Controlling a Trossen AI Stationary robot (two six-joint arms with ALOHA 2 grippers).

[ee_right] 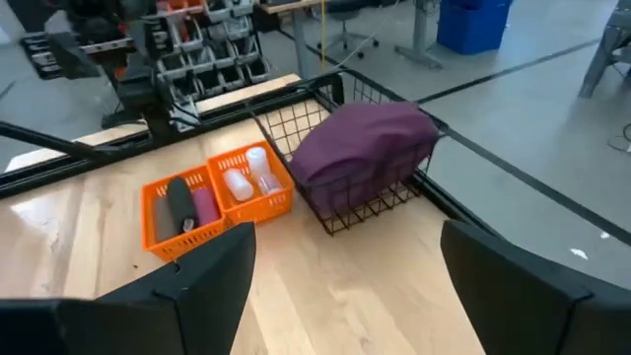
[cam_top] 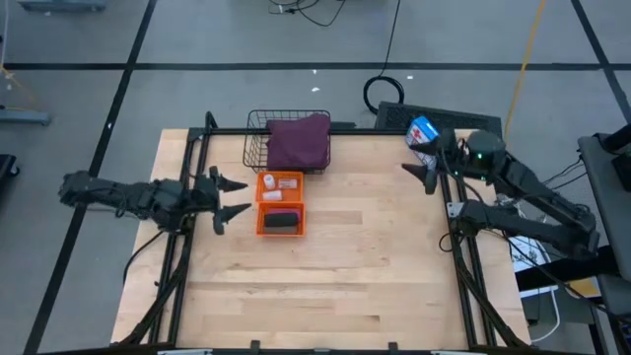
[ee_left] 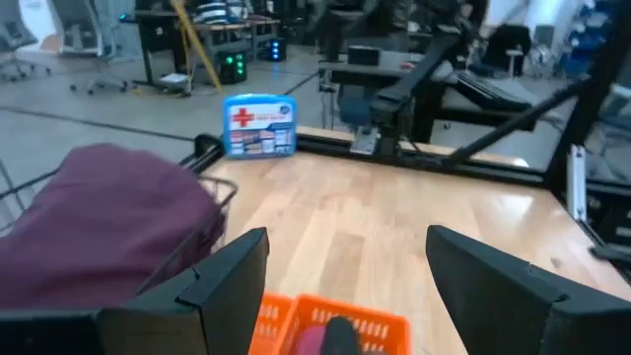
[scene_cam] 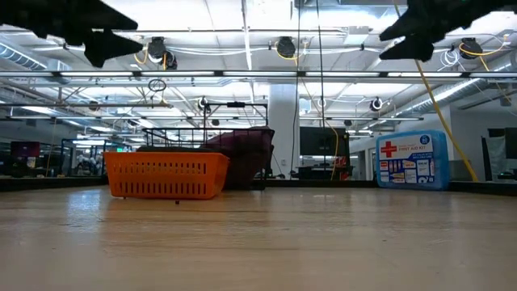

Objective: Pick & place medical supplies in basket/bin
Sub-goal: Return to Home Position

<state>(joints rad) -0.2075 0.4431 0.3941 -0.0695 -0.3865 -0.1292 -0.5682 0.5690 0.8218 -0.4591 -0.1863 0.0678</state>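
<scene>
The purple-maroon cloth (cam_top: 299, 141) lies bunched in the black wire basket (cam_top: 258, 138) at the table's far side; it also shows in the right wrist view (ee_right: 365, 148). The orange bin (cam_top: 280, 204) stands just in front of the basket. Its far compartment holds white vials (ee_right: 245, 177); its near compartment holds a black roll (ee_right: 180, 205) and a pink roll (ee_right: 204, 206). The brown roll lies there too, beside the black roll. My left gripper (cam_top: 232, 196) is open and empty, above the table left of the bin. My right gripper (cam_top: 422, 174) is open and empty, above the table's far right.
A blue-and-white first-aid box with a red cross (cam_top: 423, 130) stands at the far right edge, close behind my right gripper. Bare wood (cam_top: 335, 276) stretches across the middle and near half of the table. Black frame rails (cam_top: 187, 168) run along the table's edges.
</scene>
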